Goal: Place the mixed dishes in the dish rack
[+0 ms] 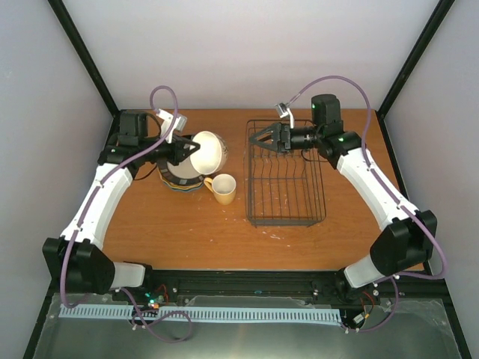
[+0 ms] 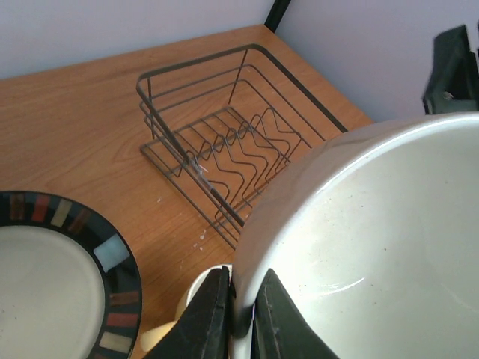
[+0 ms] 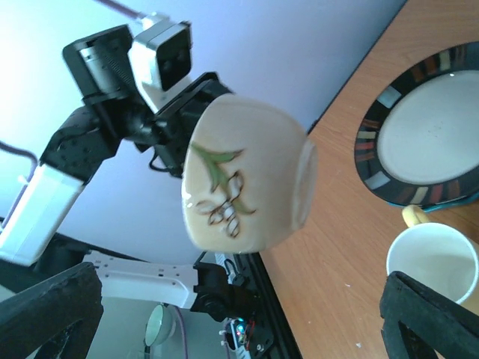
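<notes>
My left gripper [image 1: 188,148] is shut on the rim of the small cream bowl [image 1: 208,149] and holds it tilted in the air above a stack of plates [image 1: 179,180]. In the left wrist view my fingers [image 2: 206,318] pinch the bowl's rim [image 2: 359,247]. The top plate is cream with a dark patterned rim [image 2: 112,292]. The yellow mug [image 1: 222,188] stands upright between the plates and the wire dish rack [image 1: 286,178], which holds no dishes. My right gripper [image 1: 262,138] is open and empty over the rack's far left corner. It faces the bowl [image 3: 247,179], the plate [image 3: 423,123] and the mug [image 3: 434,258].
The wooden table [image 1: 187,232] is enclosed by pale walls and black frame posts [image 1: 86,56]. The rack [image 2: 224,149] sits at the table's right side, near the back corner. The left arm and its camera [image 3: 161,56] show behind the bowl in the right wrist view.
</notes>
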Robot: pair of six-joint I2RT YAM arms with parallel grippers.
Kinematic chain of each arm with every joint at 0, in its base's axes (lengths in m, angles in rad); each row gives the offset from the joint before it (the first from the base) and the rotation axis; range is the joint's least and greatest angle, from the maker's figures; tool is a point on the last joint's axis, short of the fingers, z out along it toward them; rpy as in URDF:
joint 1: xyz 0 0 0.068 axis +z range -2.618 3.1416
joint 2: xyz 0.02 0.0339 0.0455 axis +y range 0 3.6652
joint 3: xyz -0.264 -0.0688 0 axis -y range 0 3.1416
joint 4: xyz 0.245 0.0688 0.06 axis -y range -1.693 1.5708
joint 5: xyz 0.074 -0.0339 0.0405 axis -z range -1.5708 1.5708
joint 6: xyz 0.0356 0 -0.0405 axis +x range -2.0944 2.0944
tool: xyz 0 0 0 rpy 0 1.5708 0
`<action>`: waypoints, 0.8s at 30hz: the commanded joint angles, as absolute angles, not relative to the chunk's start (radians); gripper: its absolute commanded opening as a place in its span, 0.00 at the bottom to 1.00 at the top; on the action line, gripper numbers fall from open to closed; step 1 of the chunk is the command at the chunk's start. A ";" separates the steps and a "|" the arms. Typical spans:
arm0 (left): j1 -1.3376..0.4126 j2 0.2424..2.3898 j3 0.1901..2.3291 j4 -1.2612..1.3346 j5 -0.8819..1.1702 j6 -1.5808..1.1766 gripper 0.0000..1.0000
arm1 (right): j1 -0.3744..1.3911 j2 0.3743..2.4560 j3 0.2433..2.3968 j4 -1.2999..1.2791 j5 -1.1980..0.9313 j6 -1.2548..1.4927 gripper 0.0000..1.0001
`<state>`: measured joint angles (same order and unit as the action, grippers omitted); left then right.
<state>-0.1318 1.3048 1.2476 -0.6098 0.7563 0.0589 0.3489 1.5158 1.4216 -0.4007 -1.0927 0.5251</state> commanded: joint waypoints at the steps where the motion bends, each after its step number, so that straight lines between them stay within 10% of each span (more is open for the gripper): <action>1: -0.143 1.327 1.376 -0.539 0.813 0.015 0.00 | 0.356 1.470 1.437 -0.423 -1.115 0.521 1.00; 24: -0.298 1.441 1.487 -0.489 0.763 -0.059 0.01 | 0.471 1.592 1.543 -0.509 -1.000 0.466 1.00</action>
